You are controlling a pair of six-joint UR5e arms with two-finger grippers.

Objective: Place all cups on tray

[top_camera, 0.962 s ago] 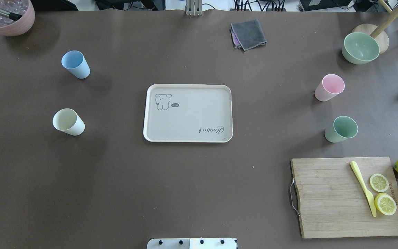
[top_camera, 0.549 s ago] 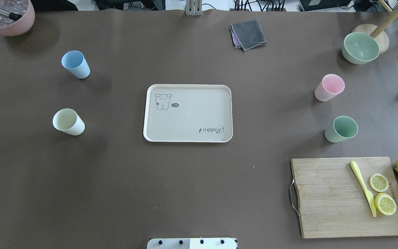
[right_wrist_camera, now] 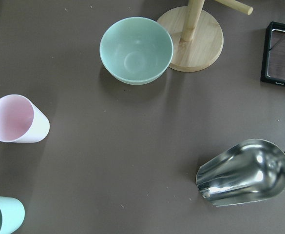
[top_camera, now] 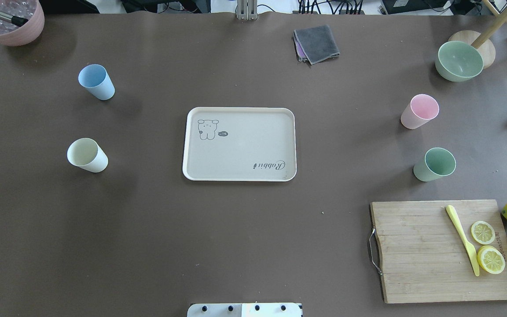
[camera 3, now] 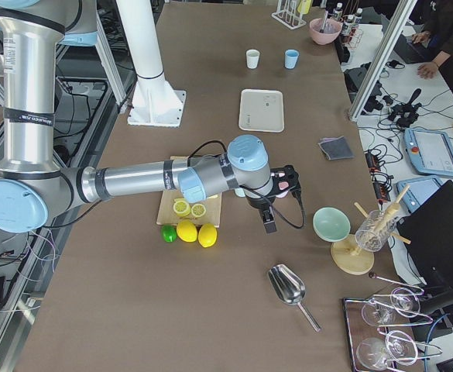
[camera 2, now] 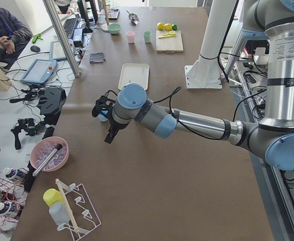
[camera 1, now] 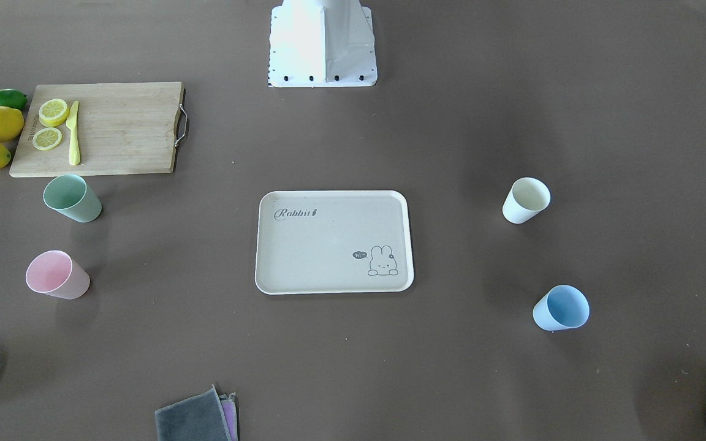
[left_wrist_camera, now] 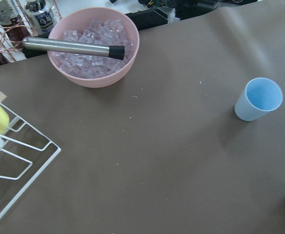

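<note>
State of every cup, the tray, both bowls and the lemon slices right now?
blue cup: upright, empty, off the tray
cream cup: upright, empty, off the tray
pink cup: upright, empty, off the tray
green cup: upright, empty, off the tray
tray: nothing on it
pink bowl: full of ice, metal handle resting in it
green bowl: upright, empty
lemon slices: cut, flat on the cutting board

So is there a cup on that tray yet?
No, the tray is bare; the blue cup, cream cup, pink cup and green cup all stand on the table beside it.
</note>
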